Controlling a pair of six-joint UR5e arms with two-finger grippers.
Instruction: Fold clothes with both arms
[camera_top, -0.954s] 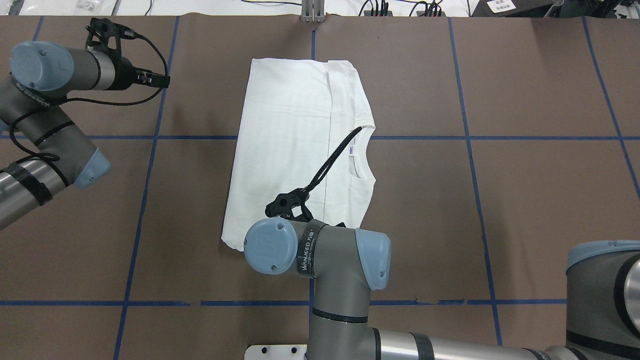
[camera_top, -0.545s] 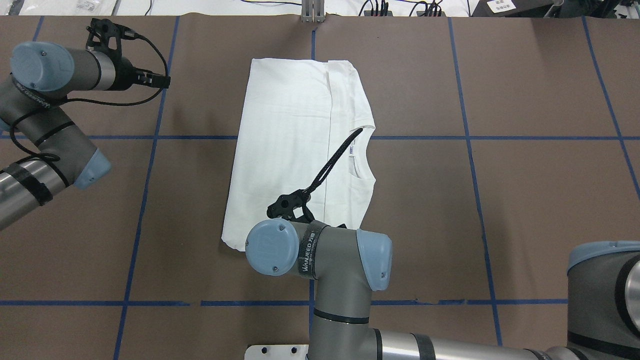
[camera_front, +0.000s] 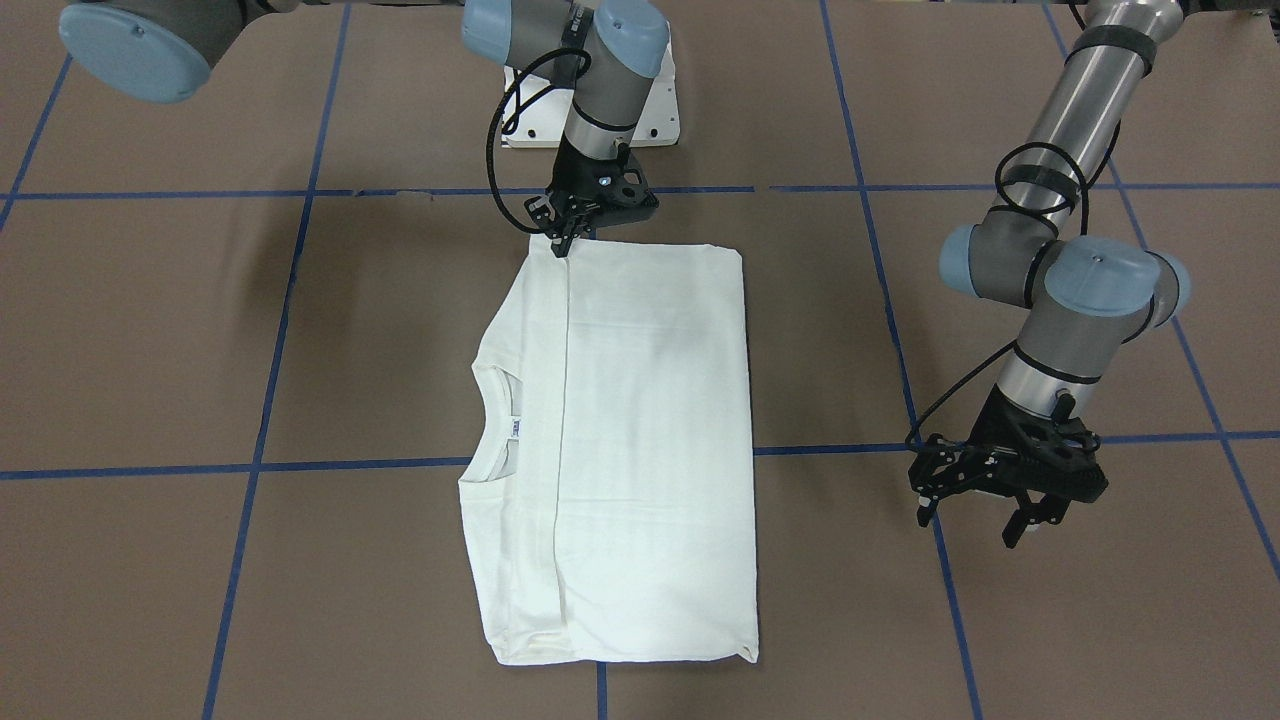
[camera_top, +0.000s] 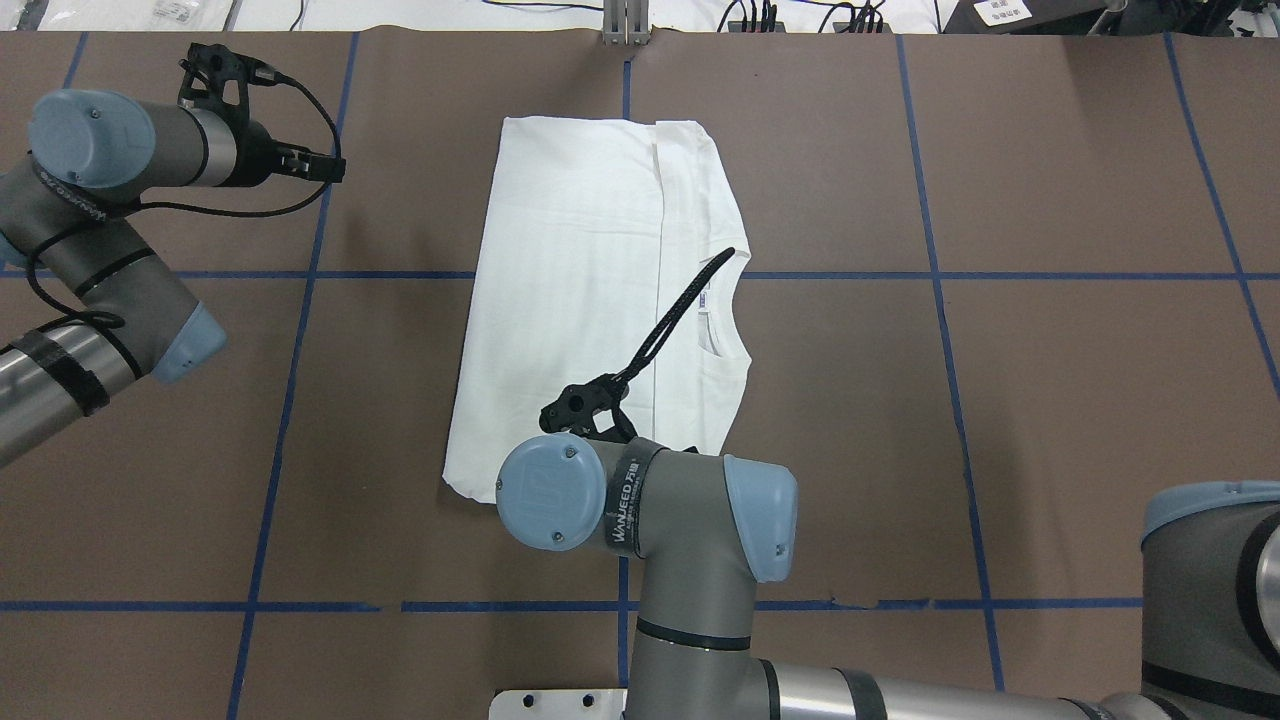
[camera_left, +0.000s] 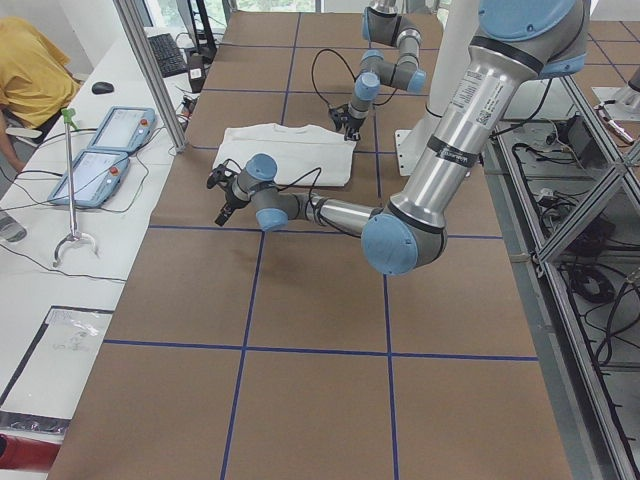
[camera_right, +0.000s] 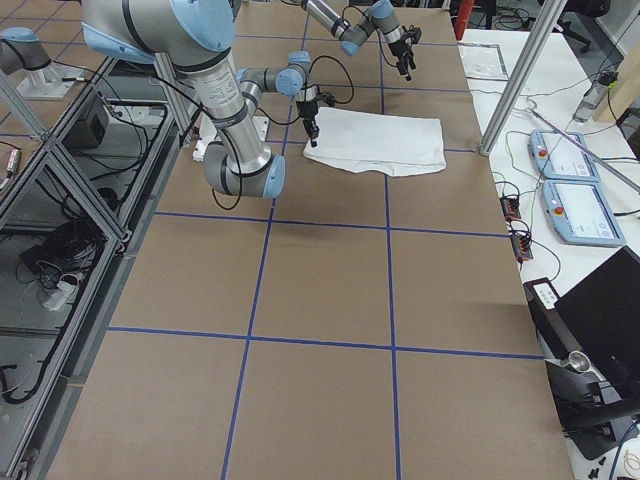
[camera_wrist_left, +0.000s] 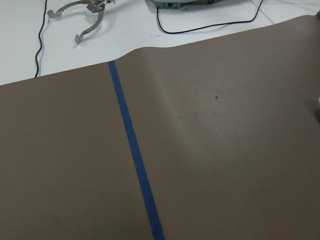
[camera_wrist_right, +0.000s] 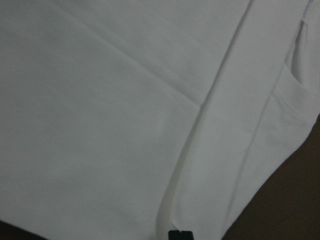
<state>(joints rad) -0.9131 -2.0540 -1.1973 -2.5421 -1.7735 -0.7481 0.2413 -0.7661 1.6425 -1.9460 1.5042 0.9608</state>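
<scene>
Shirt (camera_front: 650, 430) lay mid-tabletop (camera_front: 300, 350), already a folded rectangle with the collar (camera_front: 490, 425) exposed on one long side. Read as between folds. Right tool (camera_front: 562, 240) was at the robot-side edge; couldn't tell if it was gripping. Left tool (camera_front: 975, 515) hung released over bare tabletop, well off the cloth. Next move probably needs it at the opposite edge. Front view showed both tools; overhead hid the right one under its wrist.

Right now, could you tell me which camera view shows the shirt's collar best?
The exterior front-facing view: the collar lies unobstructed, its tag visible. Overhead, a black cable overlaps it; side views show it tiny; the right wrist glimpses an edge.
</scene>
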